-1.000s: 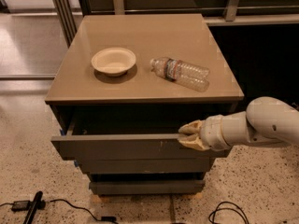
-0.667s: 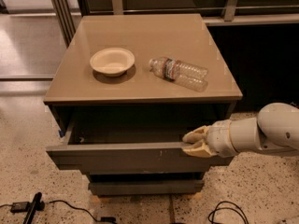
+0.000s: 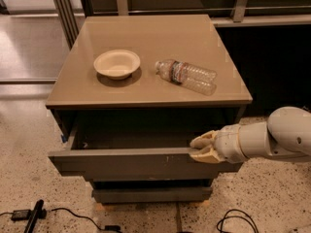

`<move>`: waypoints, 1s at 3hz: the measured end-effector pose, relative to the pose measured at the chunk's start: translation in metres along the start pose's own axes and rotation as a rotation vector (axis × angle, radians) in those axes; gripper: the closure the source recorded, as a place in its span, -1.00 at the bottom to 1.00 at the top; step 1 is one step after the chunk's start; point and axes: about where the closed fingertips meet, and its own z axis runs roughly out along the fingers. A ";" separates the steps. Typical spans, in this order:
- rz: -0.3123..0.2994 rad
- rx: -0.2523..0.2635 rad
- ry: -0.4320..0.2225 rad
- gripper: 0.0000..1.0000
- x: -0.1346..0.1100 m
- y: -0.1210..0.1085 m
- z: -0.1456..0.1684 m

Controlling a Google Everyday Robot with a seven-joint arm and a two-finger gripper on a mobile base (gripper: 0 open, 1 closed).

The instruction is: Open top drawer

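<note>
Top drawer point(image 3: 131, 163) stands pulled partway out of the cabinet point(image 3: 146, 38), its grey-brown front well forward of the cabinet's edge and its dark inside showing. The white arm point(image 3: 272, 140) comes in from the right edge of the view and lies roughly level, its rounded link leading leftward to the wrist and the gripper point(image 3: 201, 147) at the right end of the drawer front.

On the tan cabinet top, a pale bowl point(image 3: 116, 63) sits upright left of centre. A clear plastic bottle point(image 3: 186, 75) lies on its side near the bowl, to its right and apart from it. Below the drawer, a narrower front point(image 3: 150, 194) is set further back. The floor point(image 3: 29, 130) is speckled terrazzo, with a dark cable point(image 3: 233, 220) looped at the lower right and a black object with a cord at the lower left. Metal posts and a rail run behind the cabinet.

The tan fingers point(image 3: 204, 139) are nearly together, one above the front's top edge and one against its face, pinching that edge just right of the small pale scratches point(image 3: 170, 158).
</note>
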 end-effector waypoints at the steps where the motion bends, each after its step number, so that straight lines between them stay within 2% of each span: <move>1: 0.000 0.000 0.000 0.16 0.000 0.000 0.000; 2: 0.000 0.000 0.000 -0.30 0.000 0.000 0.000; 3: 0.001 -0.002 -0.001 -0.92 0.001 0.001 0.000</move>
